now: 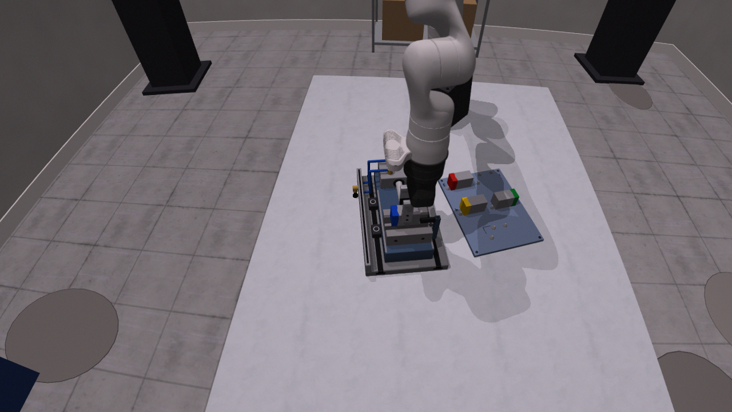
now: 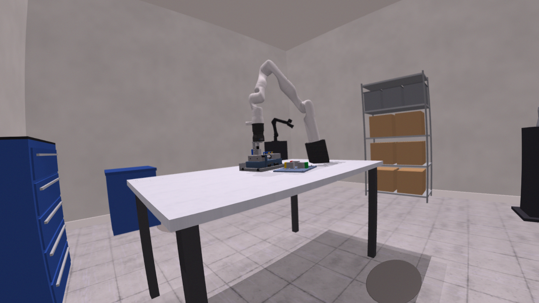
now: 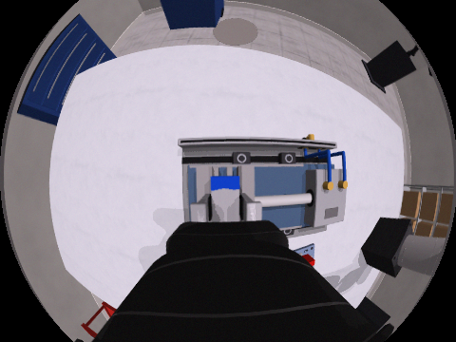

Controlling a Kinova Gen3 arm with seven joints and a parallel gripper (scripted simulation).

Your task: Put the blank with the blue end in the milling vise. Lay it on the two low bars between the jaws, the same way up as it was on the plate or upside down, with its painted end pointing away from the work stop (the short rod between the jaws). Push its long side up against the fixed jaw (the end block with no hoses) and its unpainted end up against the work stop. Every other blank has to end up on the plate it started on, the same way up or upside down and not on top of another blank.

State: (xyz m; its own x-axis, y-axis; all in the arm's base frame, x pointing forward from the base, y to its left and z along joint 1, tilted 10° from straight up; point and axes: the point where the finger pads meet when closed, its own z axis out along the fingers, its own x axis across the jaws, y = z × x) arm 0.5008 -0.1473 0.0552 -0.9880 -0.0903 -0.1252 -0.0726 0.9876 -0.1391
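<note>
Evidently, blue-ended blank (image 1: 394,216) (image 3: 225,192) above vise (image 1: 408,250) (image 2: 260,163) (image 3: 280,177).

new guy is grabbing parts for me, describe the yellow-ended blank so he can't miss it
On the white table, find the blue-grey plate beside the milling vise. Three grey blocks sit there; the yellow-ended blank is the middle one in the top view. Its neighbours' painted ends are red and green.

Three blanks on the plate (image 1: 506,238) (image 2: 294,170), beside the milling vise (image 1: 408,250) (image 2: 260,163) (image 3: 280,178) on the table (image 1: 317,328) (image 2: 211,188) (image 3: 119,142).
</note>
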